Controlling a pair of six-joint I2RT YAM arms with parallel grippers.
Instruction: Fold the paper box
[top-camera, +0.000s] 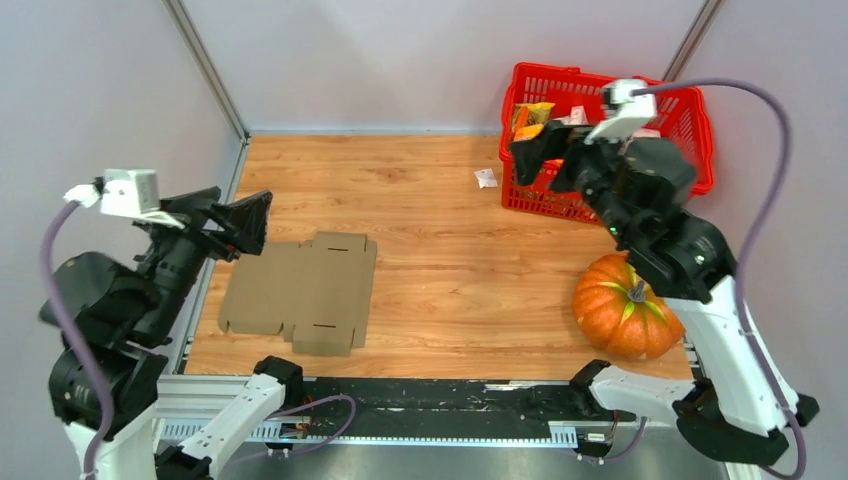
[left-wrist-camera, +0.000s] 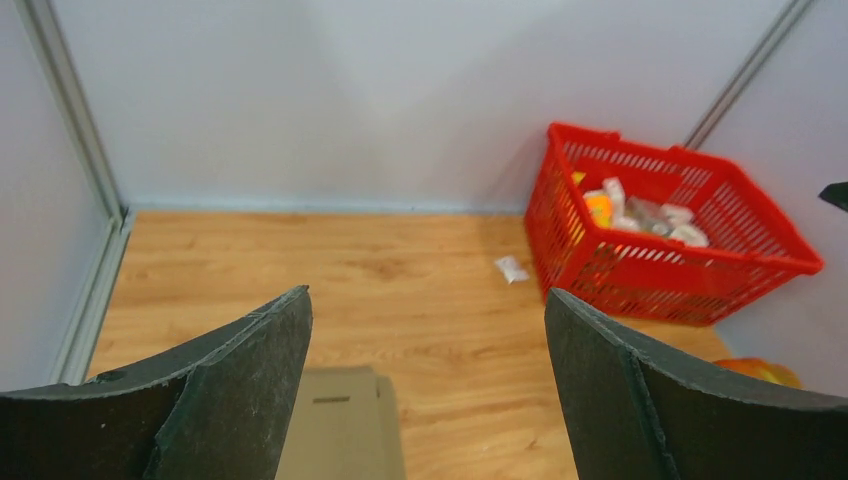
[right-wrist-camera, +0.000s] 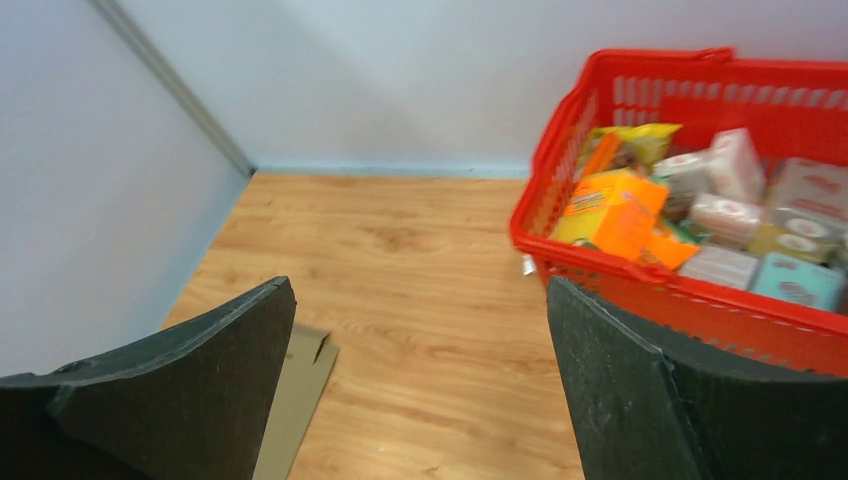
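Note:
The paper box (top-camera: 303, 292) is a flat brown die-cut cardboard sheet with flaps and slots, lying unfolded on the wooden table at the left front. A corner of it shows in the left wrist view (left-wrist-camera: 345, 430) and in the right wrist view (right-wrist-camera: 295, 395). My left gripper (top-camera: 245, 222) is open and empty, raised above the sheet's far left edge. My right gripper (top-camera: 540, 160) is open and empty, held high at the back right in front of the red basket, far from the sheet.
A red basket (top-camera: 690, 125) of small printed packages stands at the back right. An orange pumpkin (top-camera: 625, 305) sits at the right front beside the right arm. A small white packet (top-camera: 486, 178) lies left of the basket. Grey walls close the left and back.

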